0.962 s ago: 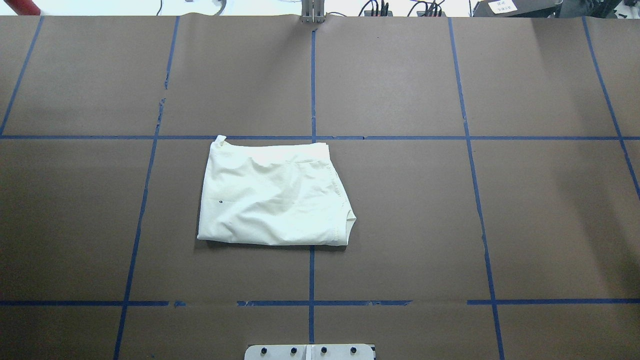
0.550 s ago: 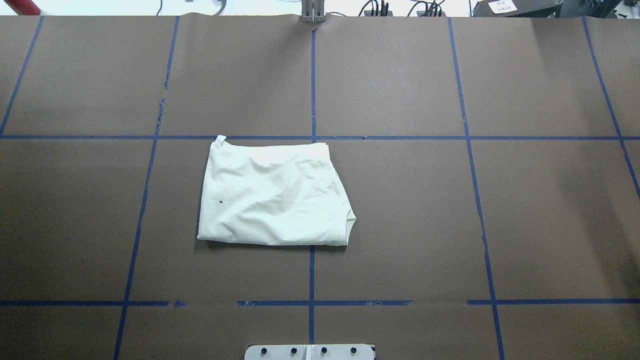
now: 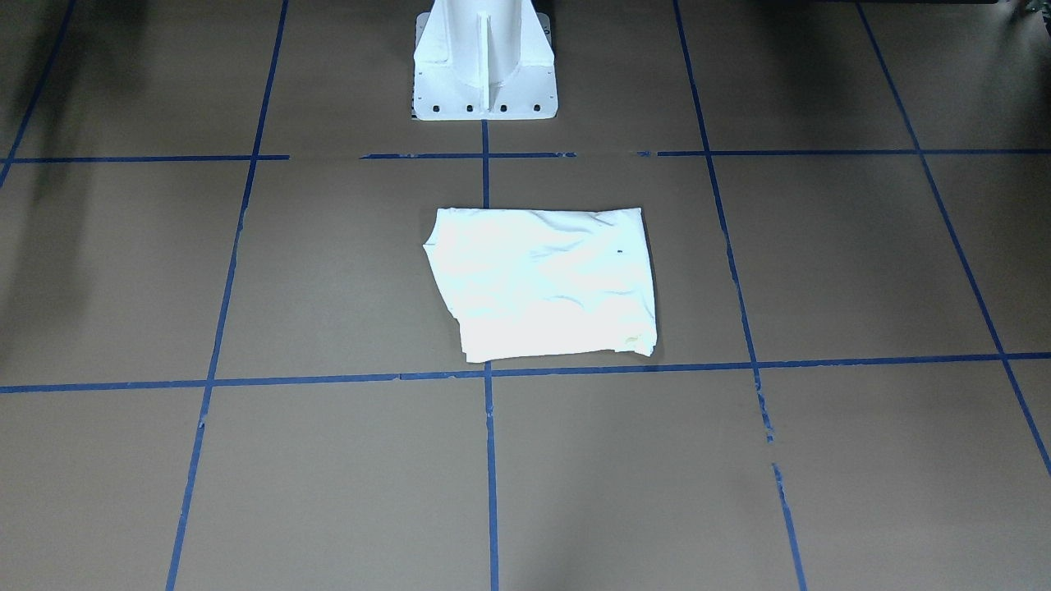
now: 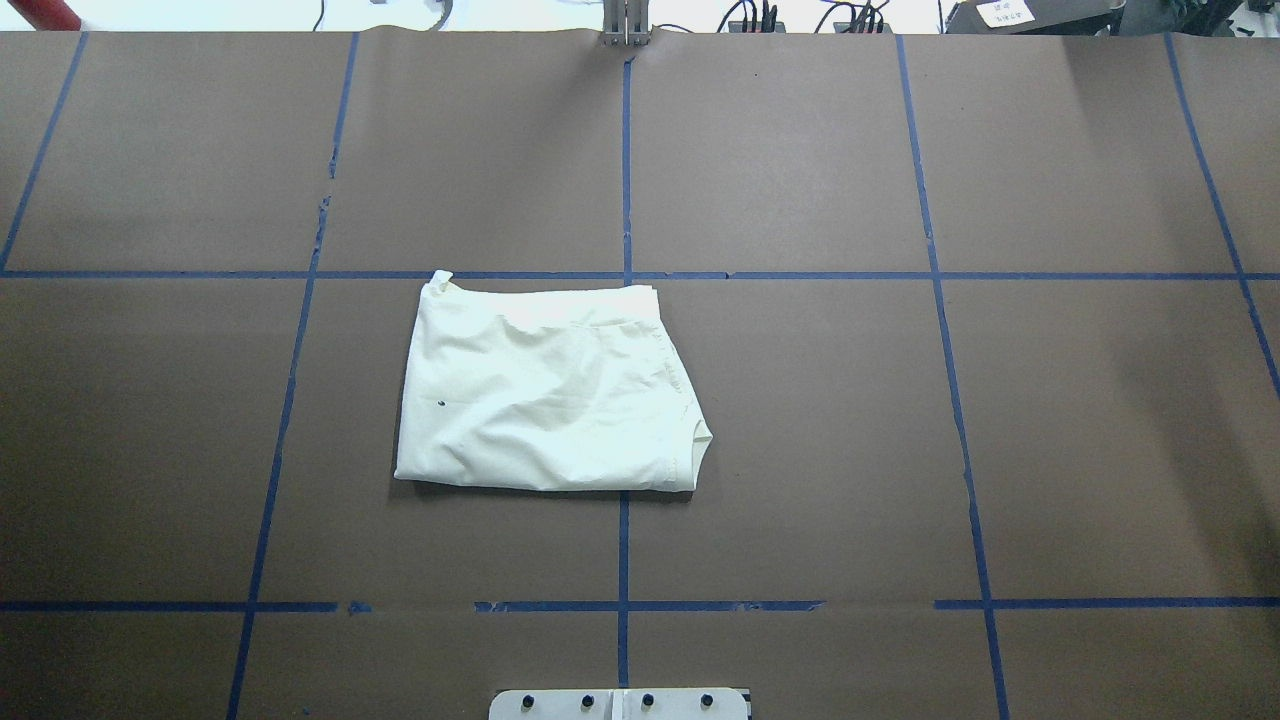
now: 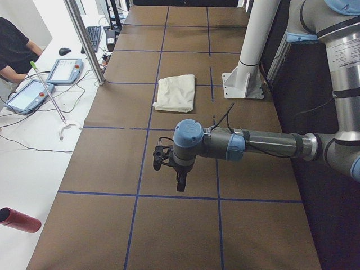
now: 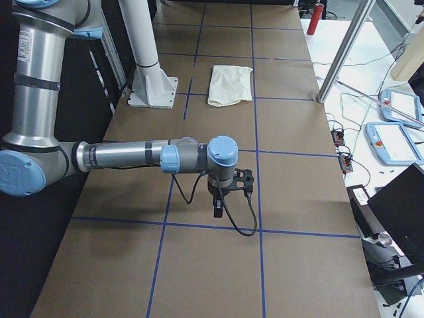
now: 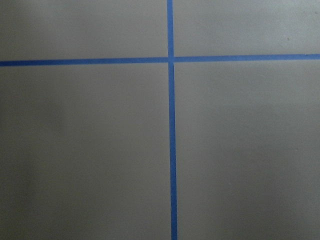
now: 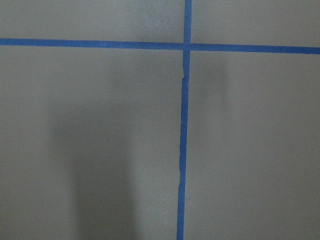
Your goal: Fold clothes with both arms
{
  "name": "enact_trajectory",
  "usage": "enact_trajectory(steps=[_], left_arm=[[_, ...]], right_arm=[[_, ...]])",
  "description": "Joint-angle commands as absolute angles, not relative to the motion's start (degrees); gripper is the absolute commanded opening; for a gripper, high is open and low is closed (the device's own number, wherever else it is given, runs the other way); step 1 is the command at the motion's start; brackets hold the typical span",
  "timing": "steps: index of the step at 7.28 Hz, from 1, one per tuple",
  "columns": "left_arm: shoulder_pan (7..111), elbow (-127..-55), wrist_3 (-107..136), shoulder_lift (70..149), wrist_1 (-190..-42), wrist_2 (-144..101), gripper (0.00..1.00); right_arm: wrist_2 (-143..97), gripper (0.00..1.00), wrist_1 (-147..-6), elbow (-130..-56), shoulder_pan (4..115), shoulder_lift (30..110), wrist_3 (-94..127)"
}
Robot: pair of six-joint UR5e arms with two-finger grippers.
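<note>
The cream-white T-shirt [image 4: 545, 390] lies folded into a rough rectangle on the brown table, just left of the centre line in the overhead view. Its print is hidden inside the fold. It also shows in the front view [image 3: 542, 279] and both side views [image 5: 176, 93] [image 6: 230, 85]. My left gripper [image 5: 179, 183] hangs over bare table far from the shirt, seen only in the exterior left view. My right gripper [image 6: 218, 209] hangs likewise at the other end. I cannot tell whether either is open or shut. Both wrist views show only brown table and blue tape.
The white pedestal base [image 3: 484, 57] stands at the table's robot side, close to the shirt. Blue tape lines [image 4: 625, 170] grid the table. Beyond the far edge are a metal post [image 5: 84, 39], teach pendants [image 5: 64, 70], a seated operator [image 5: 14, 48] and a red cylinder [image 5: 19, 219].
</note>
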State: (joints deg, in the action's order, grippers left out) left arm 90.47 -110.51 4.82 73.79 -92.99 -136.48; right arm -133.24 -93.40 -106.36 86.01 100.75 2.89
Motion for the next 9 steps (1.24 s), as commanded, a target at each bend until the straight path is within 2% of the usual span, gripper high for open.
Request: enact_trajectory(steps=[1, 9], left_arm=[[90.44, -110.75, 4.75, 74.0, -90.53, -136.58, 1.0], [90.26, -111.44, -2.37, 72.33, -87.89, -131.92, 1.0]], right_arm=[[-133.16, 1.0, -94.13, -106.17, 86.22, 100.46, 1.67], [-133.24, 1.0, -94.13, -106.17, 86.22, 100.81, 1.76]])
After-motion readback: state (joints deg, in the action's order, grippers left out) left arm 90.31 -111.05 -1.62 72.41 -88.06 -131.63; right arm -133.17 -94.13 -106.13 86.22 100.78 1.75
